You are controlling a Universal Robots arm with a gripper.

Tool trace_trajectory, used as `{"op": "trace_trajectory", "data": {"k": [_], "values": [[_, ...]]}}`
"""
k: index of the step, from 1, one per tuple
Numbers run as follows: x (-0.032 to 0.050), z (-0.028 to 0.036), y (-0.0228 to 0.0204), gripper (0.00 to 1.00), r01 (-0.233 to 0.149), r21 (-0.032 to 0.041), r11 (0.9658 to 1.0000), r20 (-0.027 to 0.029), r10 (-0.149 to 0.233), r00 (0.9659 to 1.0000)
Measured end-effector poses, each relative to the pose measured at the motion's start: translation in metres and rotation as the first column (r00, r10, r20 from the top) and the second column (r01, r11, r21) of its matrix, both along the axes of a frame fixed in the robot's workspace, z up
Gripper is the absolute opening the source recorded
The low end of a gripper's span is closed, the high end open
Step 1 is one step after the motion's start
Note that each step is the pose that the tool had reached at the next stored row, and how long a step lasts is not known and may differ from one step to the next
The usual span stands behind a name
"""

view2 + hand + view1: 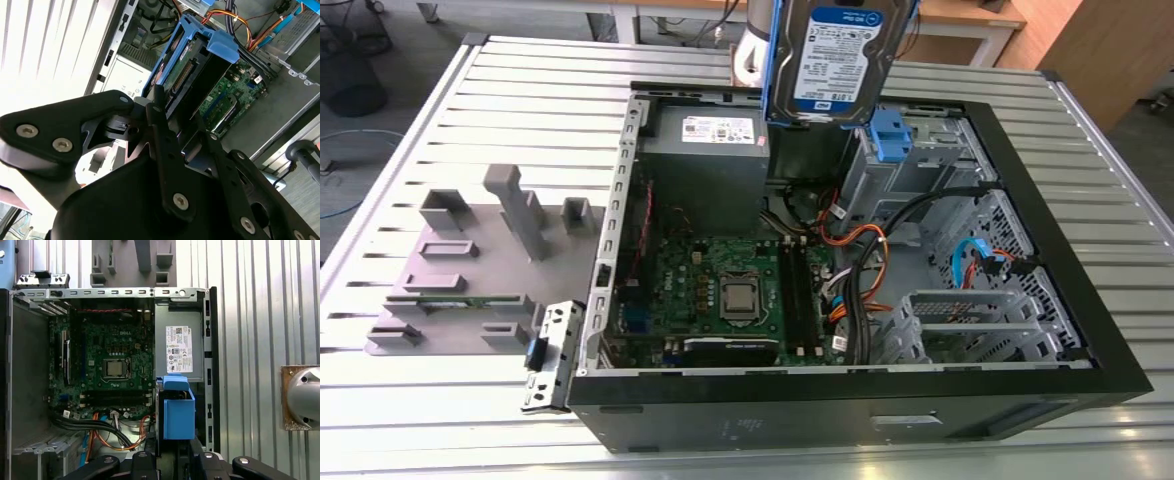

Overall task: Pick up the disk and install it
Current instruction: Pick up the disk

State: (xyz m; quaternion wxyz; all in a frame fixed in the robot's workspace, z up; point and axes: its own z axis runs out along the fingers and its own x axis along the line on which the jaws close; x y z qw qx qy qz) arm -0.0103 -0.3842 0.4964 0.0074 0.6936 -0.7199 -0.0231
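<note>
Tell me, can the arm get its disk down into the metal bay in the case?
Probably yes. The case lies open on top, and the gripper, shut on the disk, hangs over it near the bay. A black cable curving past the bay may crowd it.

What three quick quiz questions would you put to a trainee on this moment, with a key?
1. Short answer: what is the gripper clamped on?
2. Pick one: the disk is (A) seated in its bay, (B) held in the air over the open computer case, (C) lying on the slatted table.
3. True or false: the grey power supply sits inside the case.

Key: 1. the disk, gripped by its blue-railed frame; 2. B; 3. true.
</note>
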Motion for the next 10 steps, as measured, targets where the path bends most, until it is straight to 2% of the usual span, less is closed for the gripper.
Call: {"op": "trace_trajectory", "data": {"k": [10], "values": [[0.0000,0.0000,-0.0005,0.35,0.000,-0.0001,1.0000,-0.0001,0.000,1.0000]]}}
